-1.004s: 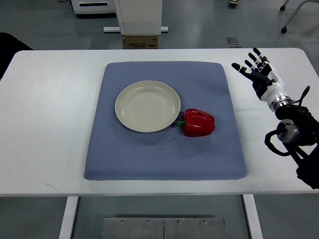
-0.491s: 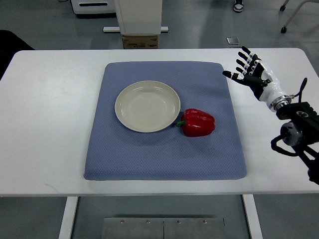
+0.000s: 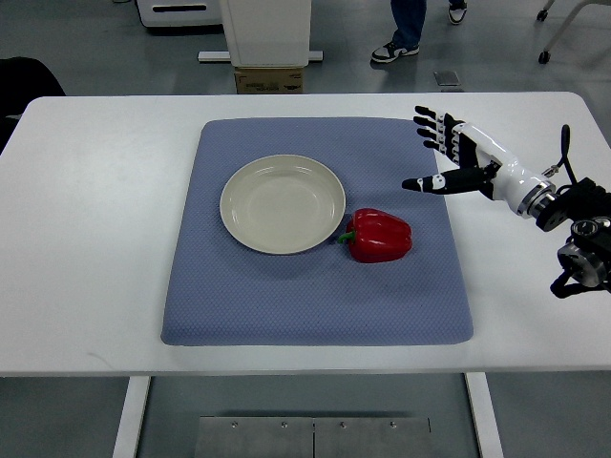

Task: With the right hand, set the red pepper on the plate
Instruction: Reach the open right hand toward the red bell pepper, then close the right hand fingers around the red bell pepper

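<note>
One robot hand (image 3: 449, 157), the right one, hovers with its fingers (image 3: 431, 127) spread wide and its thumb (image 3: 420, 183) stretched out, holding nothing, above the right edge of the blue mat (image 3: 286, 296) toward the table's far right corner. No left arm shows in the top view.

The red pepper (image 3: 380, 235) lies on its side on the mat, near the table's middle, its green stem (image 3: 345, 237) pointing at the plate (image 3: 283, 203) and touching or nearly touching its rim. The plate is empty and sits just left of the pepper.

Several things could go wrong from here, as I judge it. The pepper is glossy and rounded, so a grip that closes on its upper curve instead of around its widest part could squeeze it out sideways and send it rolling across the mat. Coming in low from the right, the fingertips could push the pepper into the plate's rim and shove the plate leftward. A short lift could catch the rim and tip the plate. The soft mat may also let the pepper rock under contact.
</note>
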Robot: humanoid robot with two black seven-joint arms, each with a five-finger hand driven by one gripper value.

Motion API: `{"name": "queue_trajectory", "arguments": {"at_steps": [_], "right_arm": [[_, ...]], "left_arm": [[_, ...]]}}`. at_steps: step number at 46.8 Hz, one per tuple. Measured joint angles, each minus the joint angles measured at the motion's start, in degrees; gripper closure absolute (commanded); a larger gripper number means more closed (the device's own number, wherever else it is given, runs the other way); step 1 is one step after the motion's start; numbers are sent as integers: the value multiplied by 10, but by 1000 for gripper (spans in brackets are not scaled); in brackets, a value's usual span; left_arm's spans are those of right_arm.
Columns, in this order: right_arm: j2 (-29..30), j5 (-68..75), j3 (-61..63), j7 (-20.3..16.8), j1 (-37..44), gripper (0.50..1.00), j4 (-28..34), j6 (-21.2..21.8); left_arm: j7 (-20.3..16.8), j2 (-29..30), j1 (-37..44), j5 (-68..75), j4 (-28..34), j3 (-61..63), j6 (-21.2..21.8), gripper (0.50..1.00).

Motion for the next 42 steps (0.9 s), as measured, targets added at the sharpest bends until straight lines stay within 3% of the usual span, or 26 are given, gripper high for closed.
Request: {"name": "queue_trajectory", "arguments": {"at_steps": [42], "right_arm": [[-6, -112, -317, 8, 196, 557, 31, 2]], "left_arm": [[0, 0, 0, 0, 0, 0, 0, 500]]}}
